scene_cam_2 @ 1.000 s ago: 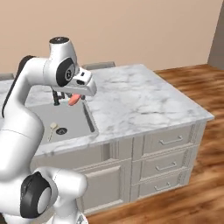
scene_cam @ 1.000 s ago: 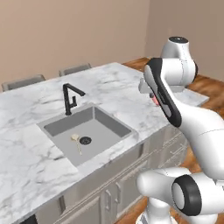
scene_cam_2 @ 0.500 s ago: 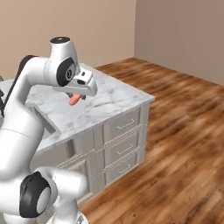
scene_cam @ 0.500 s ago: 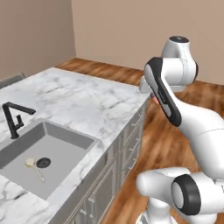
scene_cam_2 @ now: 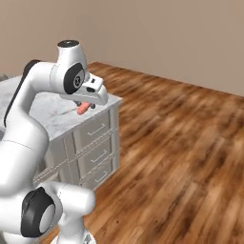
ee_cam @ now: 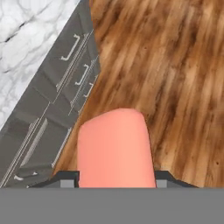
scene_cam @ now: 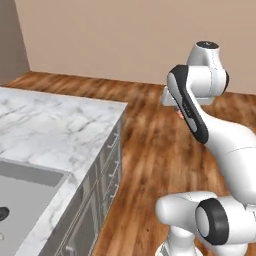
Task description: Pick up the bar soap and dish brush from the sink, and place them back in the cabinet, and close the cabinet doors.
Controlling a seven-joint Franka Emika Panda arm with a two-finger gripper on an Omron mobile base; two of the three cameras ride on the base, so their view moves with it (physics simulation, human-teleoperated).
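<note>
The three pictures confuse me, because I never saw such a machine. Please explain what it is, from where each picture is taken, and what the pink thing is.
The machine is a white robot arm on a base that can drive, in a rendered kitchen. Two cameras ride on the base behind the arm, one at its left and one at its right, and look forward over it. The third camera sits on the hand and looks along the fingers.

The pink thing is the bar soap, gripped between the fingers; in the right base view it shows small under the hand.

Beside the robot stands a marble counter with grey drawers below. A corner of the sink shows in the left base view. The floor is wood.
</note>
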